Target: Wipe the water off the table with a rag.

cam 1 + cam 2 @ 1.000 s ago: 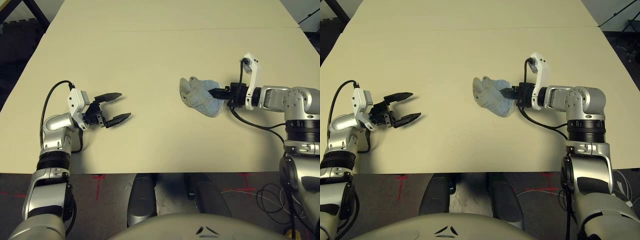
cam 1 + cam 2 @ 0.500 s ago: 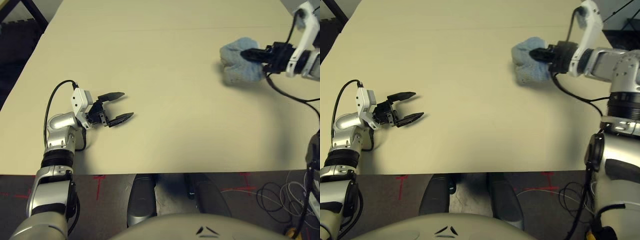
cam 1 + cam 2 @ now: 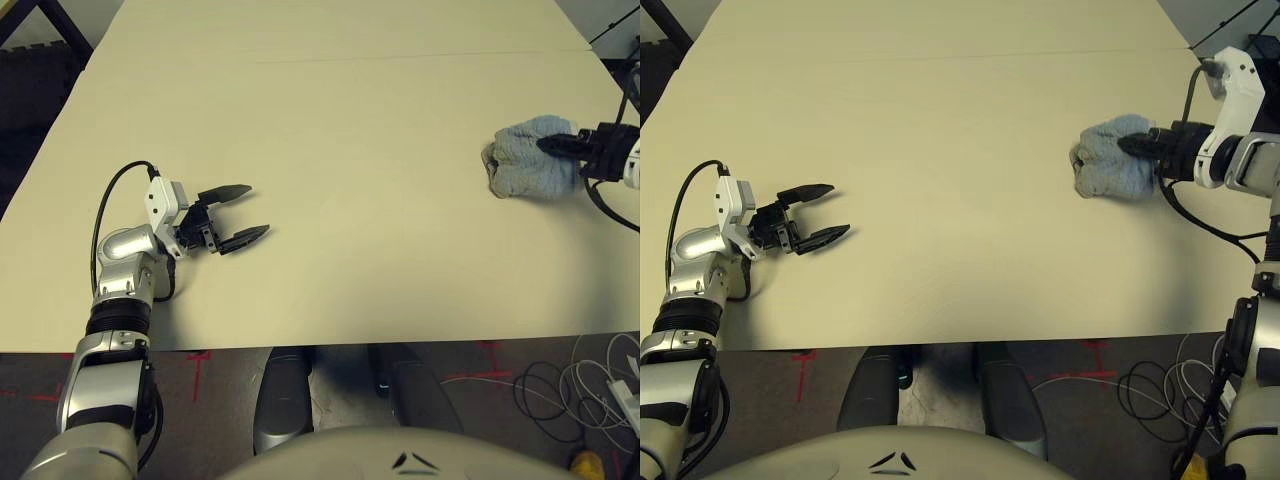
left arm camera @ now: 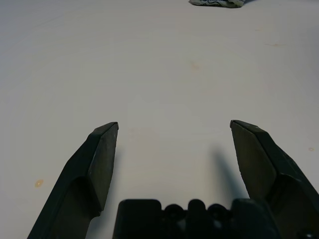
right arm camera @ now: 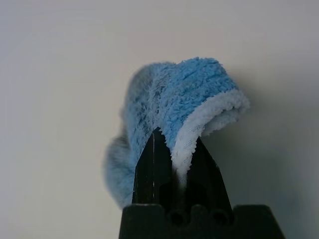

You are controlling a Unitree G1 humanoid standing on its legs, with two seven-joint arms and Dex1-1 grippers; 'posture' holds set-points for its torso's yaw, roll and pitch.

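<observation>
rag swept out to the table's right edge

nearest us, our left gripper (image 3: 236, 213) hovers with jaws spread and empty near the table's (image 3: 330, 130) left front edge. farther out, our right gripper (image 3: 1132, 146) stays clenched on the rag (image 3: 1110, 170), now carried from mid-table to the right edge. we judge the wiping stroke about done; one faint orange speck (image 4: 38, 183) shows by the left gripper.

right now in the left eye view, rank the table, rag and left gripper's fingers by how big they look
1. table, by far the largest
2. rag
3. left gripper fingers, smallest; roughly equally far, so fairly sure
</observation>
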